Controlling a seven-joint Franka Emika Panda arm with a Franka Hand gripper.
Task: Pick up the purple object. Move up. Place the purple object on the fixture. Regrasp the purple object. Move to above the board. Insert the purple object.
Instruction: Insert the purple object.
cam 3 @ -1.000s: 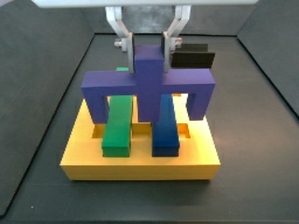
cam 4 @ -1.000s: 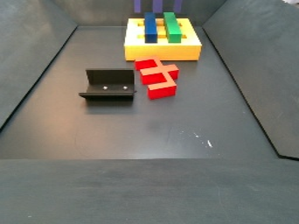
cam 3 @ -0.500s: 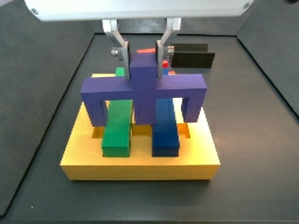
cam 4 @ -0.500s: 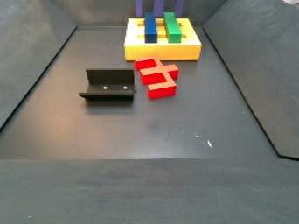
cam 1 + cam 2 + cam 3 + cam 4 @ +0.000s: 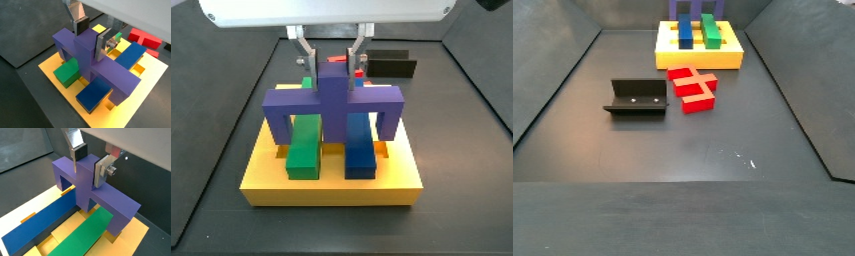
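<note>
the board [image 5: 331,183] is the biggest item, a flat yellow slab; in a side view it sits at the far end of the dark floor [image 5: 687,130]. two long bars lie in its slots side by side: a green bar [image 5: 305,145] and a dark-blue bar [image 5: 362,148], also seen in both wrist views (green [image 5: 83,233], blue [image 5: 40,225]).

the purple object [image 5: 334,100] hangs from the gripper above the board with its wide bar straddling the green and blue bars crosswise, its two end legs down on either side of them, its central stub pointing up. in a wrist view [image 5: 93,60] the legs hover above the board. in a side view [image 5: 691,8] only its lower part shows at the frame edge.

the gripper [image 5: 331,62] is directly above the board, fingers [image 5: 103,170] on either side of the purple stub. the plates stand just beside the stub's faces; the pads hold it.

the red cross-shaped block [image 5: 692,88] lies on the floor near the board. the fixture [image 5: 636,98] stands just beside the red block, apart from it.
</note>
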